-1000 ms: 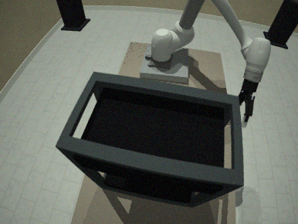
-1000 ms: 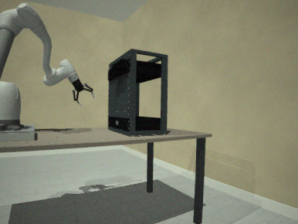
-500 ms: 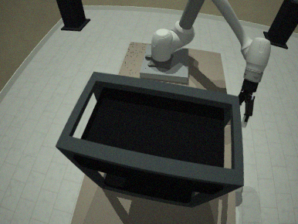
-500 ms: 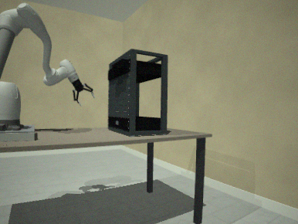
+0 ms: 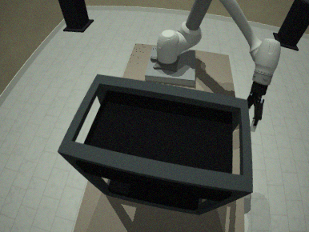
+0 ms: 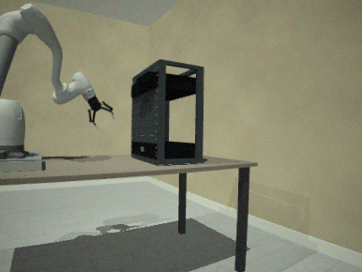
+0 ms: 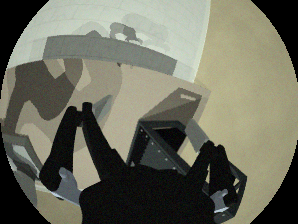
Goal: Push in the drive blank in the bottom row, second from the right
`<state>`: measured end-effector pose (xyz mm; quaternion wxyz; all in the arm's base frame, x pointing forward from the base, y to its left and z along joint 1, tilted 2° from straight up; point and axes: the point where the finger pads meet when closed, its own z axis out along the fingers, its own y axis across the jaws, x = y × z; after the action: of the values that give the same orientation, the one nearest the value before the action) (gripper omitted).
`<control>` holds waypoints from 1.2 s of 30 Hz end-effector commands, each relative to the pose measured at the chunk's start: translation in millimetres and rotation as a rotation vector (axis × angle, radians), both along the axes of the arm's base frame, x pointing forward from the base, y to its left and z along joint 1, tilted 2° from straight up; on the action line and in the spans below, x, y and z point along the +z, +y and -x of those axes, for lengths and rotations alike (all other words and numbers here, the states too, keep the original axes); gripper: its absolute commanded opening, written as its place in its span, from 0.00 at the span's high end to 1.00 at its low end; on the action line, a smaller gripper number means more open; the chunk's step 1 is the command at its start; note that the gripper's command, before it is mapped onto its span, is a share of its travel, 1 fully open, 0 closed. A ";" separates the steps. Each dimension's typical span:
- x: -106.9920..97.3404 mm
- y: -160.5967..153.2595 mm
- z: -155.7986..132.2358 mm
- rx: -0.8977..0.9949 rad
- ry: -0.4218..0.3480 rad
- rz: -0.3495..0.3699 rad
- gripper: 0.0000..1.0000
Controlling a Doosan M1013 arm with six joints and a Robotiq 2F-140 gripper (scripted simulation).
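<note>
The dark grey rack (image 6: 168, 113) stands upright on the table, open-framed, seen from above in the top view (image 5: 160, 140). Its front face with the drive blanks (image 6: 143, 114) turns toward the arm; single blanks are too small to tell apart. In the wrist view the rack (image 7: 176, 143) shows between the fingers, some way off. My gripper (image 6: 99, 113) is open and empty, in the air well in front of the rack's front face, at mid height. In the top view the gripper (image 5: 256, 110) hangs off the rack's far right corner, beside the table's edge.
The arm's base (image 5: 172, 72) sits on a grey plate at the far end of the table (image 6: 117, 165). Black pillars (image 5: 75, 16) stand on the floor at the back corners. The rack stands near the table's end.
</note>
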<state>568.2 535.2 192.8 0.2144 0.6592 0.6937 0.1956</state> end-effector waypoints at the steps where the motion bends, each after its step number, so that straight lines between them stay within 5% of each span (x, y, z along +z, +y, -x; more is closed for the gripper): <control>1: -0.1 -0.6 13.1 0.000 0.000 0.000 0.00; 9: -1.1 -3.7 78.9 0.000 -0.001 0.000 0.00; 23: 5.9 -18.3 77.1 0.001 -0.029 -0.002 0.00; 31: 21.5 -51.1 73.4 0.005 -0.093 -0.005 0.00; 36: 44.0 -97.7 66.9 0.007 -0.184 -0.009 0.00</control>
<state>497.9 462.4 224.8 0.2575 0.6433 0.6793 0.2418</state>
